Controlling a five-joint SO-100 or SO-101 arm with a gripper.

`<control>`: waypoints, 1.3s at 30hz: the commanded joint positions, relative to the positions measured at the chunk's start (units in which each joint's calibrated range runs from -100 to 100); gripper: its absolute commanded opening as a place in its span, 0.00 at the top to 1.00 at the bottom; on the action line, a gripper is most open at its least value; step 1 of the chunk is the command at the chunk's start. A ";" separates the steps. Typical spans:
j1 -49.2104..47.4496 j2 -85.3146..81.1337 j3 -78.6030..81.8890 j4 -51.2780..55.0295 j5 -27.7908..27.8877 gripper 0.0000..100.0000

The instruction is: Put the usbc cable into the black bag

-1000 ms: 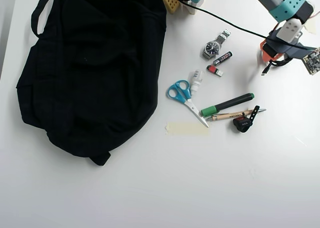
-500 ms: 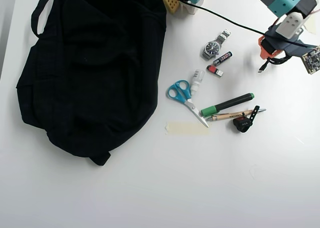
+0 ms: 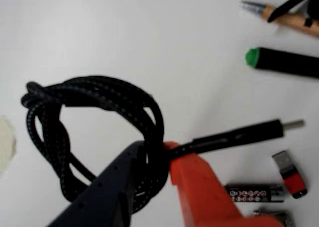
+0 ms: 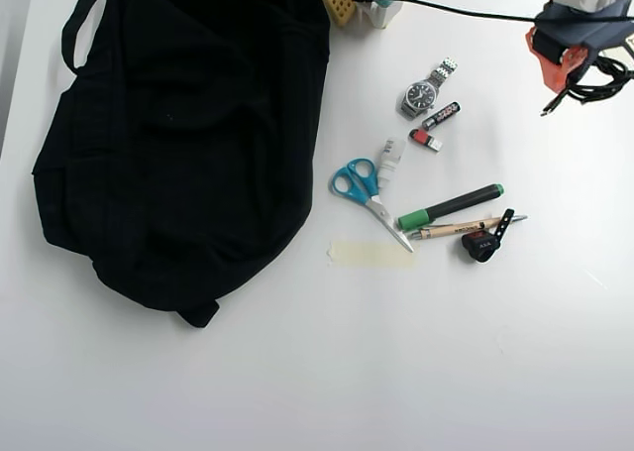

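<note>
The black bag (image 4: 178,144) is taken as the landmark: it lies slumped and flat on the white surface (image 4: 347,372), with its strap handle at the upper left of the overhead view. No gaping mouth can be made out from above. Well to the right of the bag, at the upper right corner of that view, the tool (image 4: 573,66) is seen with the usbc cable (image 4: 606,82) hanging from it, clear of the surface as far as can be judged. In the wrist view the dark finger and the orange finger are pressed together on the usbc cable (image 3: 99,132) where several turns of the coil cross, and the free end with its plug sticks out to the right. The braided cable is judged light, limp and slightly grippy; a pinch across bundled turns, as held, should keep the coil together, though a loose loop could snag on the bag fabric. Between bag and tool, a marker pen (image 4: 451,205), blue-handled scissors (image 4: 365,195) and a watch (image 4: 424,92) are noted on the surface.
</note>
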 commanded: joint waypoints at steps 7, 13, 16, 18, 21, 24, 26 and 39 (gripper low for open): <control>1.12 -19.91 9.99 -0.03 -0.32 0.98; 2.92 -33.77 21.49 -0.97 -0.01 0.98; 3.74 -41.82 28.68 -2.78 0.04 0.98; 3.97 -47.71 35.06 -5.88 0.04 0.98; 4.26 -56.84 45.75 -11.83 0.04 0.98; 5.16 -65.05 55.27 -17.94 0.10 0.98; 6.58 -68.95 60.13 -20.44 0.15 0.98; 33.58 -73.02 63.00 -20.44 4.45 0.98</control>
